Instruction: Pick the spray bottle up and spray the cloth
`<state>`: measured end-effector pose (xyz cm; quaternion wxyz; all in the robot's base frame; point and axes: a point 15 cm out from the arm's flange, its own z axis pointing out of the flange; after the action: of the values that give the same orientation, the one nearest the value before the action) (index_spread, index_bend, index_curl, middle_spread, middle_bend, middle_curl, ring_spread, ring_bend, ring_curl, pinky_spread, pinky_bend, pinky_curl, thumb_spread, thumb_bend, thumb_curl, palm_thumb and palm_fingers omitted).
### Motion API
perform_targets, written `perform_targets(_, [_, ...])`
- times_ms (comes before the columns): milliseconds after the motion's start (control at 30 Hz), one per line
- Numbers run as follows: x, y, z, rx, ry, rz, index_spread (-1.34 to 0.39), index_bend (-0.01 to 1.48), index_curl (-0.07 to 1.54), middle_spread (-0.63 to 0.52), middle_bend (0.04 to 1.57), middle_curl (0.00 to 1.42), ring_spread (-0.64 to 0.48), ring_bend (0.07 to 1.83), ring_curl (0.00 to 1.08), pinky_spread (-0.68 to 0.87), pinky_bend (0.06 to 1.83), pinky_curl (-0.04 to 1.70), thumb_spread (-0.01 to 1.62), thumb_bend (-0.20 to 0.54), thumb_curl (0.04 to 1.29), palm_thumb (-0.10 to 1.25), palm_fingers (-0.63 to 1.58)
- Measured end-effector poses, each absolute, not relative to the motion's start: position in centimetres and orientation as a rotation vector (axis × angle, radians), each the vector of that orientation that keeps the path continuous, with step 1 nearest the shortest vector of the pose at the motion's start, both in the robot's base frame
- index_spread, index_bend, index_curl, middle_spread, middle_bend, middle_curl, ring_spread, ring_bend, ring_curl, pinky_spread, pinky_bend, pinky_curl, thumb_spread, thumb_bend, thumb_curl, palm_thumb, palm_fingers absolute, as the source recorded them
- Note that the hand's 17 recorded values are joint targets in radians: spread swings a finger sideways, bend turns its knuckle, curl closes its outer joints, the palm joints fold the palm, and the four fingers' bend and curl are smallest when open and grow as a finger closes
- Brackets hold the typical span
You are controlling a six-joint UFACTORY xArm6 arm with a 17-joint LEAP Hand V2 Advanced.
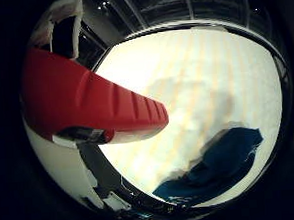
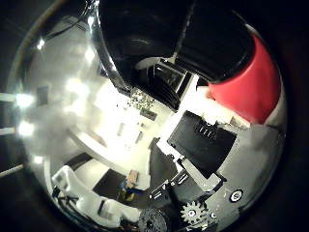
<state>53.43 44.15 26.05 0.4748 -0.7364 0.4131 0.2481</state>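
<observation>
The spray bottle's red trigger head fills one side of the little finger side palm view, close against the palm, its ribbed red nozzle end jutting out over a white table; the same red part shows in the thumb side palm view, pressed up beside the black and white parts of the hand; the hand's fingers curl around the bottle, a broad black finger segment arching across it, so the bottle is held off the table in the hand's grasp; the bottle's lower body is hidden from both views.

Beyond the nozzle, a crumpled dark blue cloth lies on the table near its curved edge, well apart from the bottle and lower than it; the nozzle end is turned broadly toward the table's middle, with the cloth off to one side of that line; a soft shadow falls on the white surface between the bottle and the cloth; dark framing and windows stand behind the table.
</observation>
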Motion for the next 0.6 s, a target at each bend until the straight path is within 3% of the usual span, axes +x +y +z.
perform_targets(600, [50.3, 45.9, 18.6, -1.87, 0.993, 0.738, -0.24, 1.12, 0.85, -0.11, 1.41, 0.69, -0.19, 1.46, 0.69, -0.14, 1.04, 1.42, 0.82, -0.017, 0.9, 0.97, 1.15])
